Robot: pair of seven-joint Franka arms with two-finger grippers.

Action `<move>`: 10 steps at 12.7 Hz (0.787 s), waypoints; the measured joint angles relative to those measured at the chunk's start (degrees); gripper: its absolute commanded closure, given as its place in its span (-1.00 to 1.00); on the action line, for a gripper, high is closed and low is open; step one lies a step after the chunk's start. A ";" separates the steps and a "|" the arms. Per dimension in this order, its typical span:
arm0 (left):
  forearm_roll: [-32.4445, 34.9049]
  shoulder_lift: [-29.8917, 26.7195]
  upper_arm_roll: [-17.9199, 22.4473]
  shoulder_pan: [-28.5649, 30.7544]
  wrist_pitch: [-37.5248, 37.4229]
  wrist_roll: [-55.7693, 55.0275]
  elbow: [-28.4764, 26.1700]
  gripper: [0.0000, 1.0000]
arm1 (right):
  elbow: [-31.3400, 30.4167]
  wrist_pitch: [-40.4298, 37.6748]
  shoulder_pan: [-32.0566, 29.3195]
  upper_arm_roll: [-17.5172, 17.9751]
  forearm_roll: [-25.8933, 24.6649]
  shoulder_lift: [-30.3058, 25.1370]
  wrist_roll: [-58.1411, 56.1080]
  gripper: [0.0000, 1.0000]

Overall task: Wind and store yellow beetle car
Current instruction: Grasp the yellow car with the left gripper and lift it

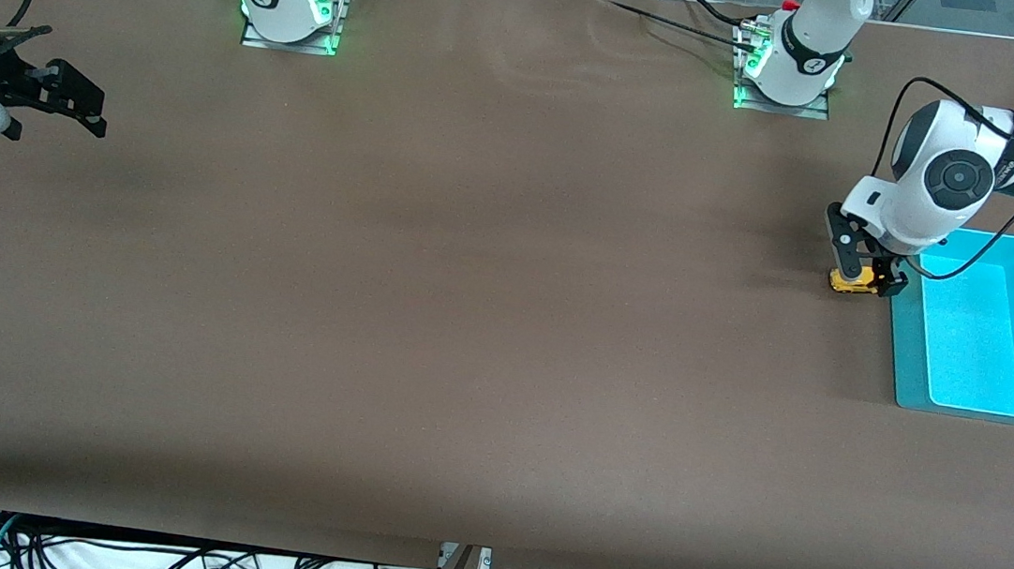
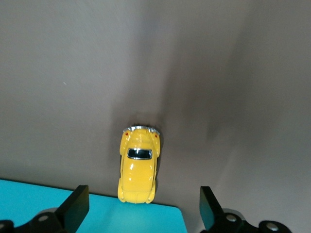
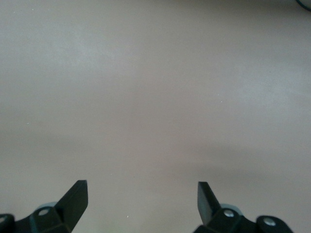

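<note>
The yellow beetle car (image 1: pixel 852 282) stands on the brown table right beside the edge of the cyan bin (image 1: pixel 908 364), toward the left arm's end. My left gripper (image 1: pixel 868 272) hangs low over the car and the bin's edge. In the left wrist view the car (image 2: pixel 138 165) lies with one end at the bin's rim (image 2: pixel 58 204), and my left gripper (image 2: pixel 142 211) is open, its fingers (image 2: pixel 77 204) wide apart on either side and clear of the car. My right gripper (image 1: pixel 64 101) waits at the right arm's end of the table, open and empty (image 3: pixel 142 201).
The cyan bin's inside (image 1: pixel 996 336) holds nothing that I can see. The left arm's cable (image 1: pixel 971 263) loops over the bin's edge. The two arm bases (image 1: pixel 292 3) (image 1: pixel 789 64) stand farthest from the front camera. Brown tabletop spans between the arms.
</note>
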 measured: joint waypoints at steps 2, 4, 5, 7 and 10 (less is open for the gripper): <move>4.65 2.99 0.02 2.81 4.56 0.35 -0.58 -0.99 | 0.03 0.00 -0.01 -0.02 -0.03 0.25 0.01 -0.99; 7.71 6.30 0.02 4.44 8.36 0.41 -0.58 -0.97 | 0.07 0.00 -0.01 -0.06 -0.06 0.31 0.05 -0.99; 8.60 7.45 0.01 5.04 9.63 0.42 -0.54 -0.94 | 0.10 0.00 -0.02 -0.09 -0.09 0.32 0.05 -0.99; 8.92 8.75 0.00 5.67 10.94 0.61 -0.47 -0.65 | 0.14 0.00 -0.03 -0.11 -0.10 0.35 0.06 -0.99; 9.95 9.45 -0.01 6.03 11.61 0.75 -0.44 0.38 | 0.17 0.00 -0.04 -0.19 -0.12 0.49 0.06 -0.99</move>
